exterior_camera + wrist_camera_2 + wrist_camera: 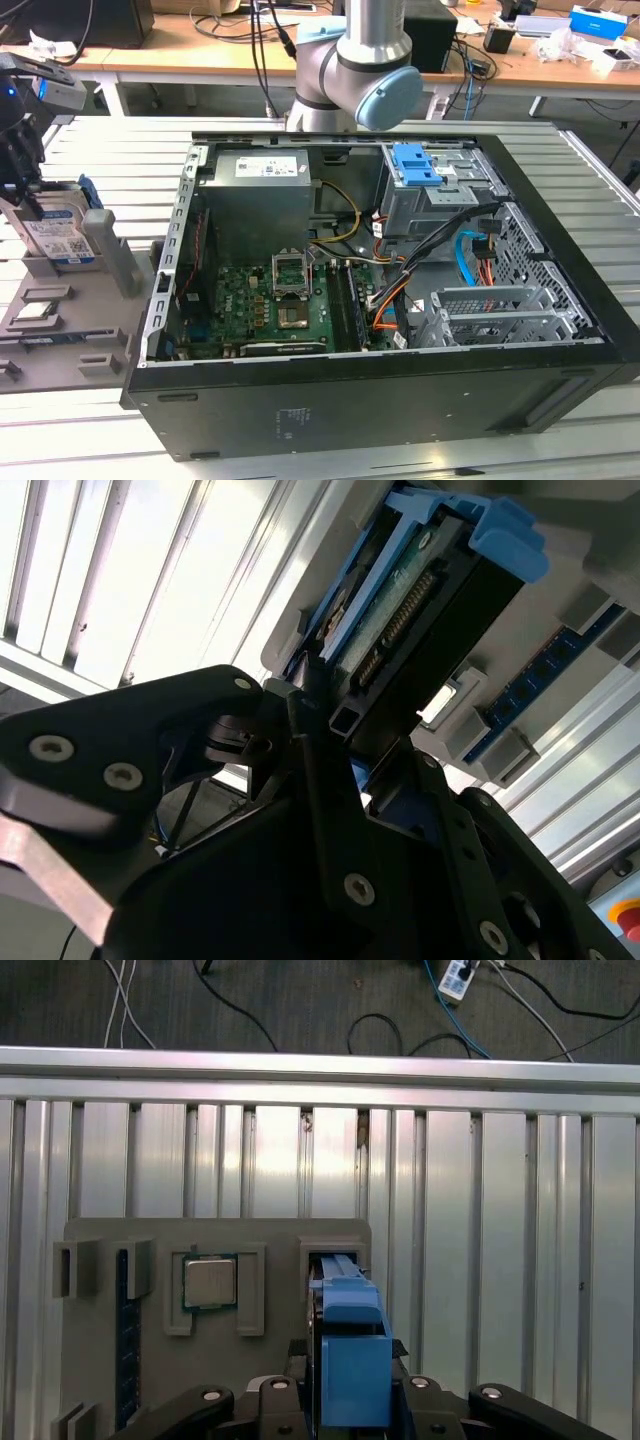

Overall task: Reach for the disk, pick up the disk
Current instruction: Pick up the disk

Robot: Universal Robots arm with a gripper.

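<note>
tool at the upright disk

at the exterior view's left, your tool (25, 175) sits at the top of the disk (55, 235), which stands on edge in a gray fixture (112, 262) on the slatted worktop (90, 445). it is clenched on the disk. the open computer case (400, 400) lies to the right.

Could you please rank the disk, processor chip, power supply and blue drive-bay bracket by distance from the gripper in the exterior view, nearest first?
1. Disk, upright, right at the gripper.
2. Processor chip, on the grey tray beside it.
3. Power supply, inside the case.
4. Blue drive-bay bracket, farther toward the exterior view's right.
</note>
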